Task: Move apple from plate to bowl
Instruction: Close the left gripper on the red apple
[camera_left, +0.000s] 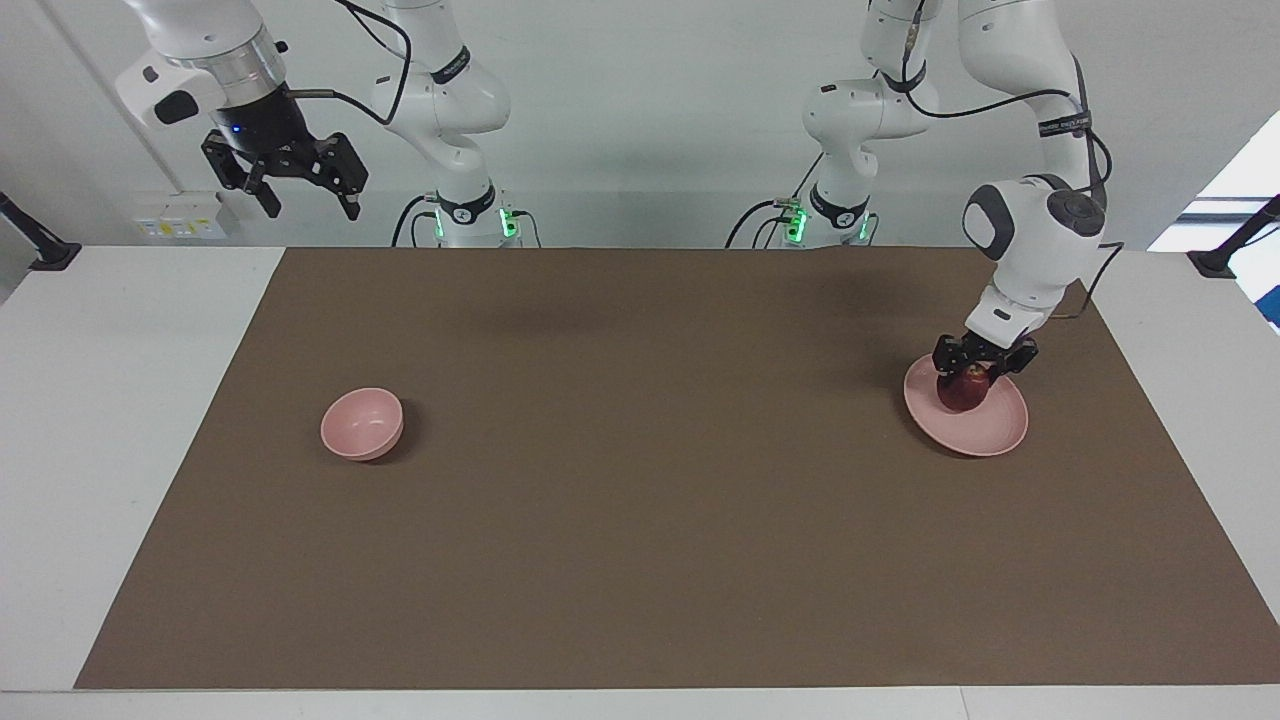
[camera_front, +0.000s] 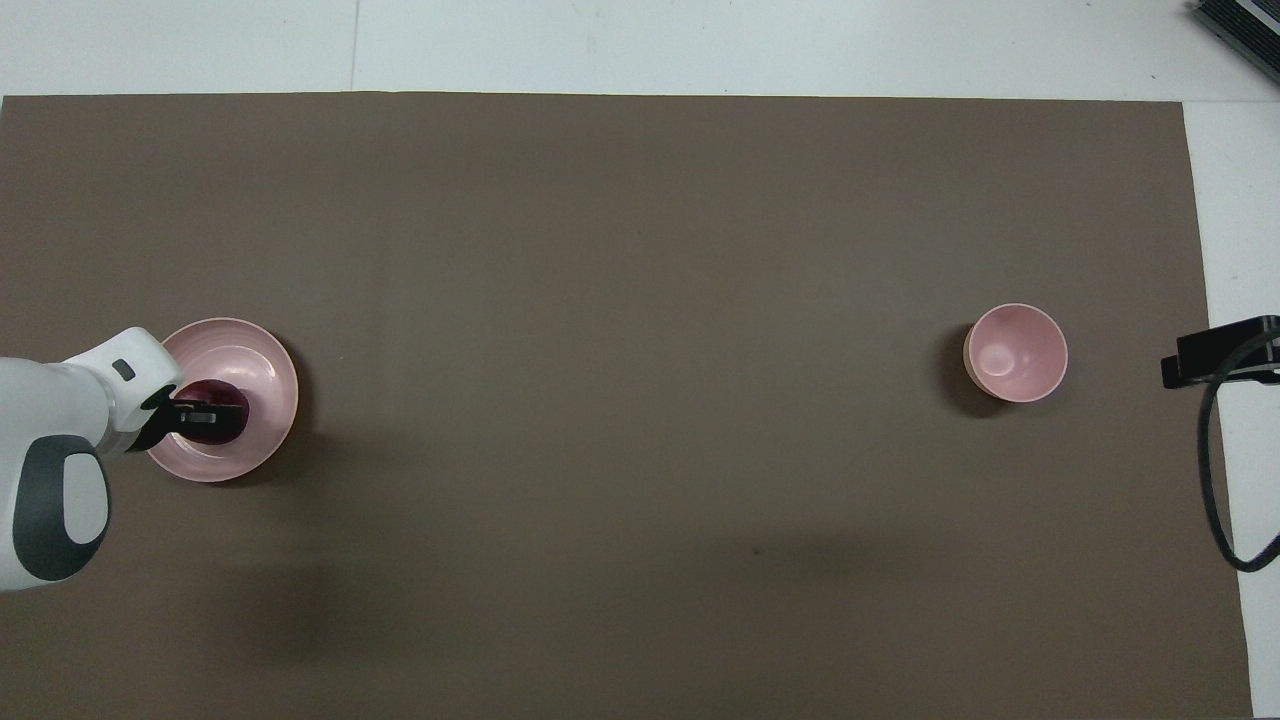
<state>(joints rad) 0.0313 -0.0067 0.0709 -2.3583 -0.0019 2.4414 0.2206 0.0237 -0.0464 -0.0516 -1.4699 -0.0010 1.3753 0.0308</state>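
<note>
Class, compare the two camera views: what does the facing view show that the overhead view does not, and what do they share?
Only the facing view shows the whole right gripper, open and waiting high over its end of the table, plus both arm bases. Only the overhead view shows down into the empty bowl. Both show the left gripper shut on the apple on the plate.

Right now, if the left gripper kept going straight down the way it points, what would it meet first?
The apple: the left gripper is already shut on it from above, over the pink plate. Under the apple comes the plate itself, and the apple looks to be resting on it, though contact is hard to confirm.
</note>
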